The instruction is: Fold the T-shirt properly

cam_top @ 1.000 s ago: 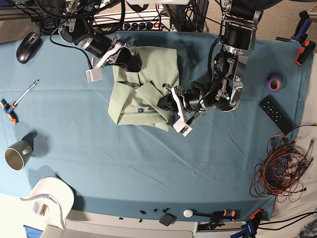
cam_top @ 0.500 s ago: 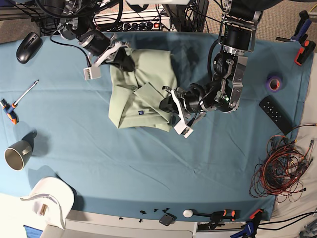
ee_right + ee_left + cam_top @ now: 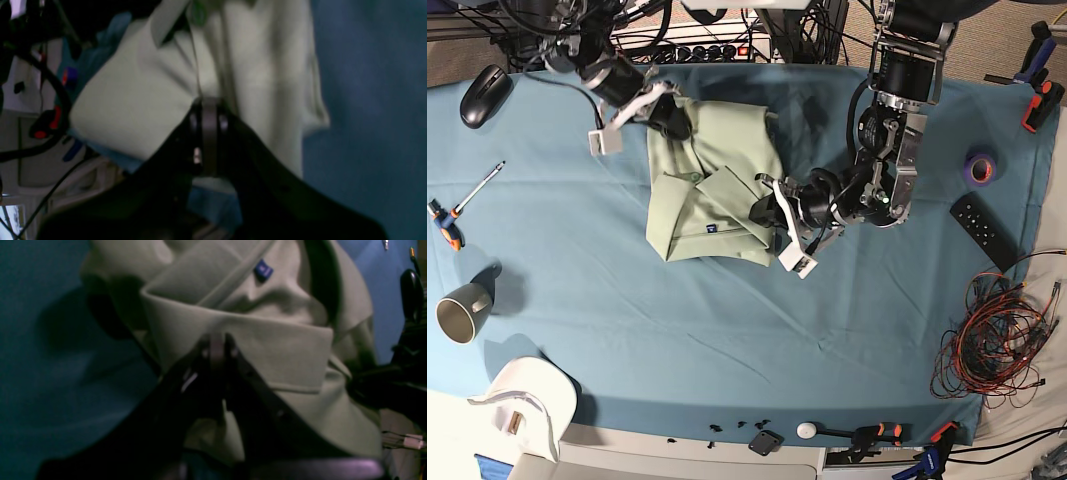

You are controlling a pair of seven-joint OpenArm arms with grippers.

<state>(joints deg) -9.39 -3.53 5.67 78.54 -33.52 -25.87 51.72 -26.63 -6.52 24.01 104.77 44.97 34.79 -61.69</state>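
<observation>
Base view: blue table cloth (image 3: 677, 330), both fingers clamped on T-shirt (image 3: 717, 190); cables (image 3: 992, 345) right.

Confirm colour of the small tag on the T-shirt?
Dark blue tag on the T-shirt; clearest in left wrist view.

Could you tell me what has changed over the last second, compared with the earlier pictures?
The right gripper, shut on the T-shirt, has moved left and a little lower, drawing that end of the shirt with it; the fold now sits a little nearer the front. The left gripper stays shut on the shirt's near-right edge, hardly moved. The mug, white cap and remote lie as before.
</observation>
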